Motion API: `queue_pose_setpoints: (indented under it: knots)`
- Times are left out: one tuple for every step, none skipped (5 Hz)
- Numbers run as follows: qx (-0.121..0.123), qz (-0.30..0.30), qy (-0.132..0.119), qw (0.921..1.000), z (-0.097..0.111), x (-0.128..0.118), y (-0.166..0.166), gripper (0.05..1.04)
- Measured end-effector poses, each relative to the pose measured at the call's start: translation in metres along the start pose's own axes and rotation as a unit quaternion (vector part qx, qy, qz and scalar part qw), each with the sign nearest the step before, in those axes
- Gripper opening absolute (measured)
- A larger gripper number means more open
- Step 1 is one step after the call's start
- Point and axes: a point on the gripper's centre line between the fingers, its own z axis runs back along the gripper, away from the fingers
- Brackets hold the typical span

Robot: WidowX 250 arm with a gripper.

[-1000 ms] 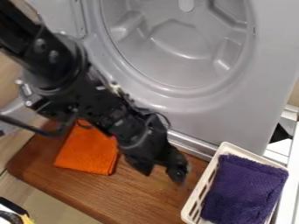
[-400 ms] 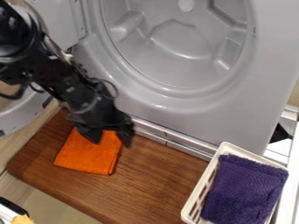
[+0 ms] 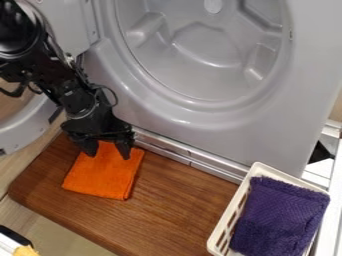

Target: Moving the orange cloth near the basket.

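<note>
The gripper (image 3: 108, 154) is at the upper part of the orange cloth (image 3: 103, 175), its two fingers spread apart with orange fabric visible between them. Whether the fingertips touch the cloth I cannot tell. Flat on the left part of the brown wooden board (image 3: 175, 207), the cloth has its top edge partly hidden by the gripper. At the board's right end stands the white basket (image 3: 226, 223), well apart from the cloth, holding a folded purple cloth (image 3: 279, 216).
Behind the board rises the grey front of a washing machine (image 3: 267, 135) with a round recess. Its open door (image 3: 30, 127) is at the left, under the arm. A yellow and white object (image 3: 25, 250) lies at the bottom left corner.
From right of the orange cloth, the gripper has moved left to the cloth's upper part. The cloth's upper right corner now shows more; the basket has stayed put.
</note>
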Motion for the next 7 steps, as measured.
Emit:
queue_pose_setpoints:
  knots:
    - [0.023,0.007,0.025,0.9994,-0.015,-0.004,0.014,0.999]
    - [0.034,0.011,0.046,0.9983,-0.030,-0.009,0.020,0.999]
    - [0.041,0.017,0.064,0.9969,-0.044,-0.017,0.024,0.999]
    - [0.053,0.031,0.077,0.9952,-0.055,-0.022,0.033,0.999]
    - [0.062,0.033,0.079,0.9944,-0.057,-0.022,0.036,0.999]
    - [0.060,0.035,0.077,0.9946,-0.058,-0.024,0.032,0.999]
    - [0.047,0.024,0.073,0.9959,-0.058,-0.028,0.016,0.999]
